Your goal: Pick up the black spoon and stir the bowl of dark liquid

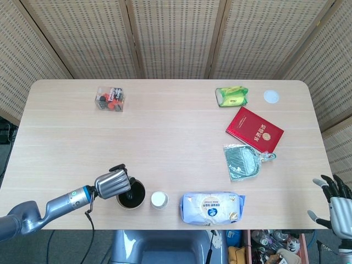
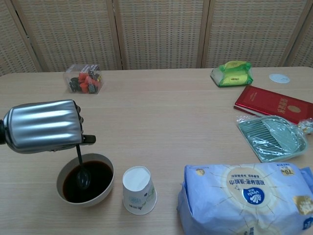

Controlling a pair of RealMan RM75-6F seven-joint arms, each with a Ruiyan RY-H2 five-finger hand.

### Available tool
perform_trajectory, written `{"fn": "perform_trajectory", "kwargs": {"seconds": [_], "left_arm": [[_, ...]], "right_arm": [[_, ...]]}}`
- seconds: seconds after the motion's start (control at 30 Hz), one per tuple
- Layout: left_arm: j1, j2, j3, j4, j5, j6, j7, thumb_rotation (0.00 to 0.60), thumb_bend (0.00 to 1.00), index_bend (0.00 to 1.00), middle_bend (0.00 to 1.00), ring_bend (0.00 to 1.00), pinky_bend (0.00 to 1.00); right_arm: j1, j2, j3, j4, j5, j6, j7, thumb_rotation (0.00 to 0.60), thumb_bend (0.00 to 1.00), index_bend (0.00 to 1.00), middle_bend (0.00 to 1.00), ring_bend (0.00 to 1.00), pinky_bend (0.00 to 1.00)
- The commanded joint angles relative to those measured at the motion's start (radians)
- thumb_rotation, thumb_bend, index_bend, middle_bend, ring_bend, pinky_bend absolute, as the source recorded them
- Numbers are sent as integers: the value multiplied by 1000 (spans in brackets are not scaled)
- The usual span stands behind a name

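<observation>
The bowl (image 2: 86, 179) of dark liquid (image 1: 131, 194) stands near the table's front edge, left of centre. My left hand (image 2: 45, 126) (image 1: 113, 182) hangs just above and left of it and pinches the thin handle of the black spoon (image 2: 80, 165). The spoon points down and its head is sunk in the liquid. My right hand (image 1: 338, 201) shows only in the head view, off the table's front right corner, fingers spread and holding nothing.
A white paper cup (image 2: 139, 189) stands upside down right beside the bowl, with a blue-white bag (image 2: 247, 198) further right. A green dustpan (image 2: 271, 137), a red book (image 2: 272, 103), a green packet (image 2: 232, 73) and a clear box of red items (image 2: 84, 78) lie farther back.
</observation>
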Motion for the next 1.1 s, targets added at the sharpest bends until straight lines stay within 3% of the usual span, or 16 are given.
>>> {"fn": "perform_trajectory", "kwargs": {"seconds": [0.03, 0.7, 1.1], "left_arm": [[-14, -15, 4, -15, 16, -26, 31, 600, 431, 650, 884, 796, 785], [-45, -81, -50, 9, -39, -112, 97, 600, 431, 650, 884, 796, 785], [-34, -24, -19, -12, -15, -58, 84, 600, 433, 650, 884, 796, 785]], "right_arm": [[-2, -2, 0, 5, -3, 4, 6, 600, 184, 261, 231, 67, 190], [-22, -1, 0, 23, 3, 14, 30, 600, 183, 261, 231, 67, 190], [-21, -5, 0, 26, 0, 7, 32, 600, 184, 261, 231, 67, 190]]}}
